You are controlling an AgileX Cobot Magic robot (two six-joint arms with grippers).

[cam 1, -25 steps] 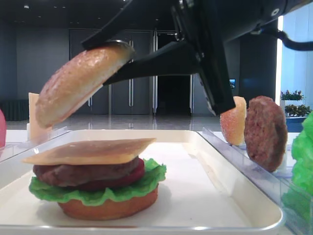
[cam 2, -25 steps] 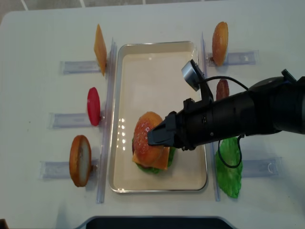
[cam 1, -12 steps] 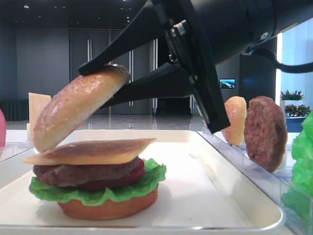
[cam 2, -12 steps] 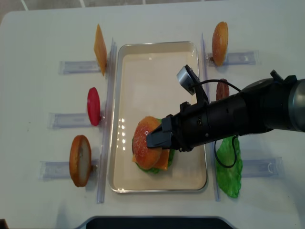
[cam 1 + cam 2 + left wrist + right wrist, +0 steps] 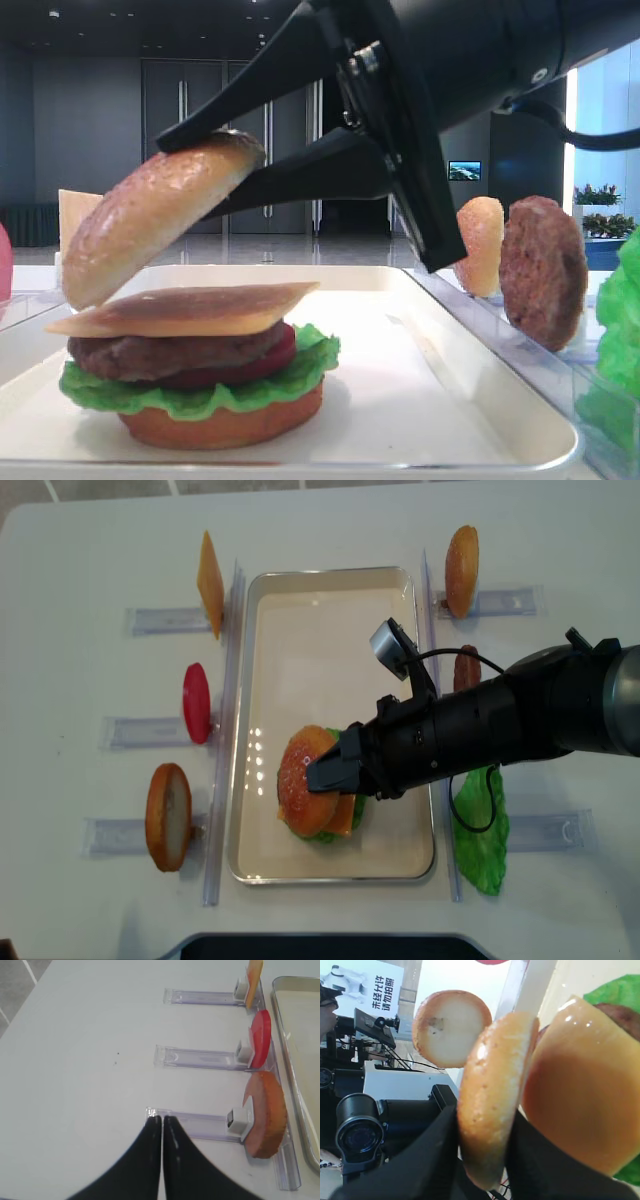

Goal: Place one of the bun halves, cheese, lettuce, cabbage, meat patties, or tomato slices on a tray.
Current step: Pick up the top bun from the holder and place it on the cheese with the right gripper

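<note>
Clear plastic racks (image 5: pixel 160 620) line a white table (image 5: pixel 90 560).

Seeded golden-tan bun top (image 5: pixel 155 220) tilted steeply, low edge just above the left end of the cheese (image 5: pixel 190 308), which lies flat atop patty (image 5: pixel 170 355), tomato slice (image 5: pixel 272 362), ruffled lettuce (image 5: pixel 200 395) and bun base (image 5: pixel 220 425), stacked near the front of the cream tray (image 5: pixel 440 400).

I see a glossy speckled bun top (image 5: pixel 150 215) at upper left, smooth shiny cheese (image 5: pixel 185 309), a grainy matt patty (image 5: pixel 543 270), clear plastic racks (image 5: pixel 200 1058).
</note>
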